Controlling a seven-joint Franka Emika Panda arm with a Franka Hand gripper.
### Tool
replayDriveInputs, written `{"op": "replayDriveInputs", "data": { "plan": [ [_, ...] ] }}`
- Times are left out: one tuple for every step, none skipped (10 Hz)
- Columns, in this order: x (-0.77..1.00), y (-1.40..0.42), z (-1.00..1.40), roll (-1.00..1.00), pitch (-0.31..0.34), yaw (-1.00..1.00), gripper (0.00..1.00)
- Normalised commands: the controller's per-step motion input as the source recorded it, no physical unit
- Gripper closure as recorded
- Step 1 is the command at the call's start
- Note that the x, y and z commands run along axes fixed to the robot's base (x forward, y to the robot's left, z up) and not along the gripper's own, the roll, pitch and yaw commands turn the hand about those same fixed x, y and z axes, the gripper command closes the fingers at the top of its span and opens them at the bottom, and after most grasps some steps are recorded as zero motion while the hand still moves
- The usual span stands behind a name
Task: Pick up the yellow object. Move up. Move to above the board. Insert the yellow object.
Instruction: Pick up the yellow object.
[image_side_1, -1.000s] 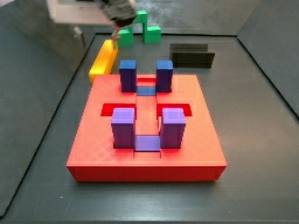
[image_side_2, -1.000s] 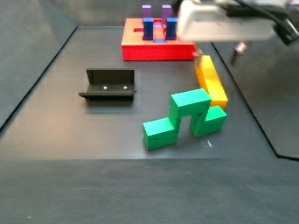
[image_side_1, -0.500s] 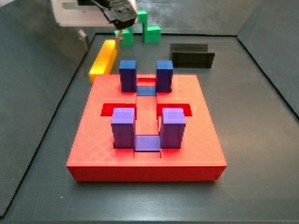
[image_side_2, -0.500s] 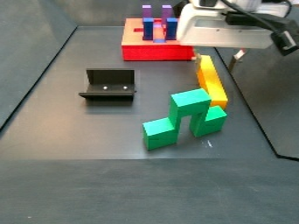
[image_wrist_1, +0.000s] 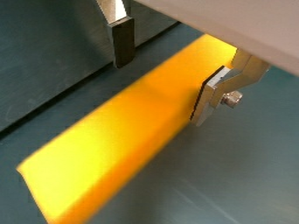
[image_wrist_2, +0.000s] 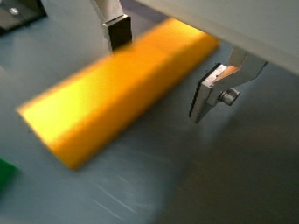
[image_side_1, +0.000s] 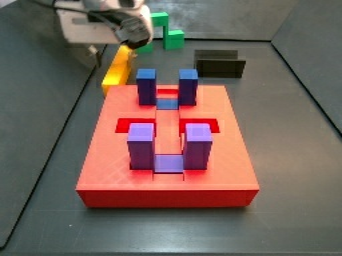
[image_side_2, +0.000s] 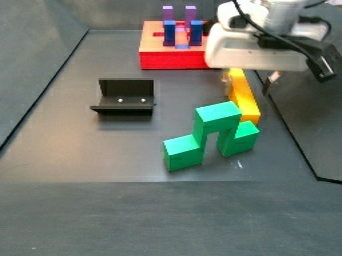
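Note:
The yellow object (image_side_1: 118, 68) is a long yellow-orange bar lying flat on the floor beside the board's far left corner. It also shows in a side view (image_side_2: 242, 93) and in both wrist views (image_wrist_1: 128, 140) (image_wrist_2: 122, 92). The gripper (image_side_1: 123, 38) (image_side_2: 249, 72) hangs low over the bar. In both wrist views the gripper (image_wrist_1: 166, 68) (image_wrist_2: 163, 61) is open, its fingers (image_wrist_1: 121, 41) (image_wrist_2: 207, 93) standing on either side of the bar, which lies between them. The board (image_side_1: 227, 165) (image_side_2: 158, 59) is a red slab with two pairs of purple-blue posts (image_side_1: 166, 85).
Green stepped blocks (image_side_2: 210, 132) (image_side_1: 168, 36) lie next to the bar's end; a green corner shows in a wrist view (image_wrist_2: 5, 174). The dark fixture (image_side_2: 124, 97) (image_side_1: 221, 63) stands on the floor. Raised walls bound the dark floor.
The gripper has come down over the yellow bar and now straddles it with open fingers. The bar, board and blocks have not moved.

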Motion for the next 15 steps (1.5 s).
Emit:
{"op": "replayDriveInputs", "data": {
  "plan": [
    [-0.17,-0.29,-0.2,0.01,-0.127,0.27,0.0],
    [0.0,-0.06,0.0,0.0,0.0,0.0,0.0],
    [0.0,0.0,0.0,0.0,0.0,0.0,1.0],
    [0.0,0.0,0.0,0.0,0.0,0.0,1.0],
    [0.0,0.0,0.0,0.0,0.0,0.0,1.0],
    [0.0,0.0,0.0,0.0,0.0,0.0,1.0],
    [0.0,0.0,0.0,0.0,0.0,0.0,1.0],
    [0.0,0.0,0.0,0.0,0.0,0.0,1.0],
    [0.0,0.0,0.0,0.0,0.0,0.0,1.0],
    [0.0,0.0,0.0,0.0,0.0,0.0,1.0],
    [0.0,0.0,0.0,0.0,0.0,0.0,1.0],
    [0.0,0.0,0.0,0.0,0.0,0.0,1.0],
    [0.0,0.0,0.0,0.0,0.0,0.0,1.0],
    [0.0,0.0,0.0,0.0,0.0,0.0,1.0],
    [0.0,0.0,0.0,0.0,0.0,0.0,1.0]
  ]
}}
